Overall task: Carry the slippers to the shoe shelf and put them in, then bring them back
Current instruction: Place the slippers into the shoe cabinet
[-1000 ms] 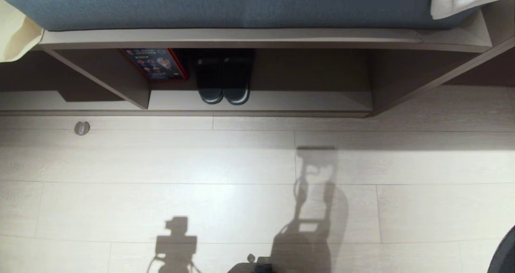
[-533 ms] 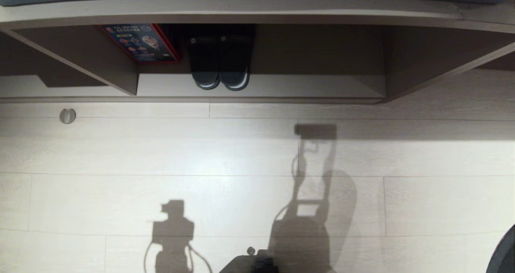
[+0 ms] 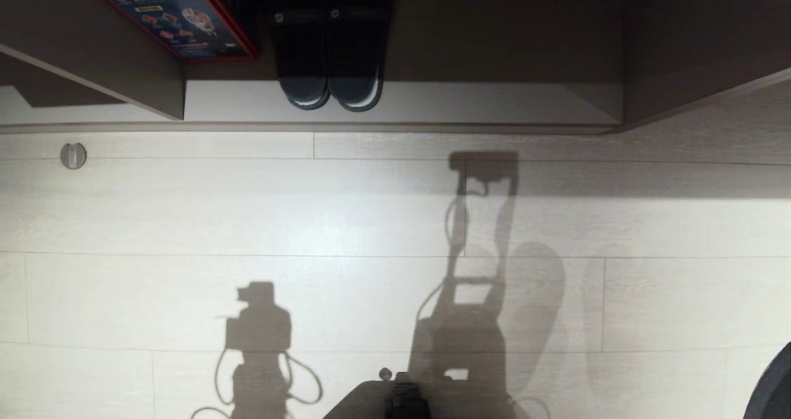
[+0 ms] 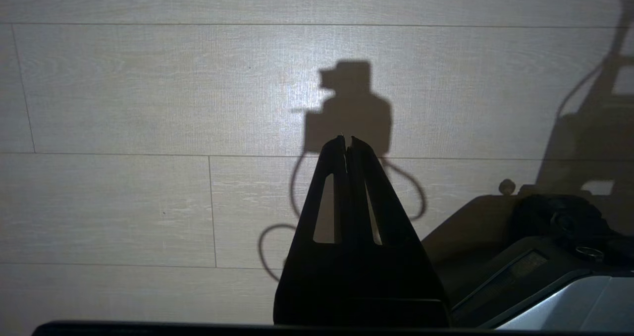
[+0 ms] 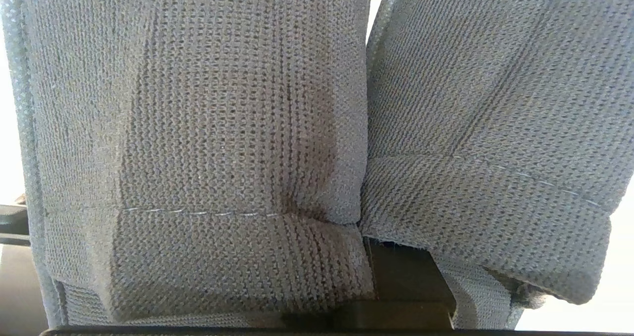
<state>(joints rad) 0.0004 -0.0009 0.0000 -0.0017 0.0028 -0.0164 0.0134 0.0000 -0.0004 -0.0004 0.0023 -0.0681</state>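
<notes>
Slippers [image 5: 198, 128] hang clenched in the right hand; the view has tilted down toward the shelf [image 3: 395, 107], nearing placement. Left hand [image 4: 348, 145] clenched, empty.

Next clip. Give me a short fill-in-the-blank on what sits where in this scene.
1. In the shelf, the black slides stand just ____ of the red box.
2. The left gripper hangs over bare floor with its fingers ____.
3. The grey knit slippers fill the ____ wrist view.

Missing words: right; shut; right
</notes>
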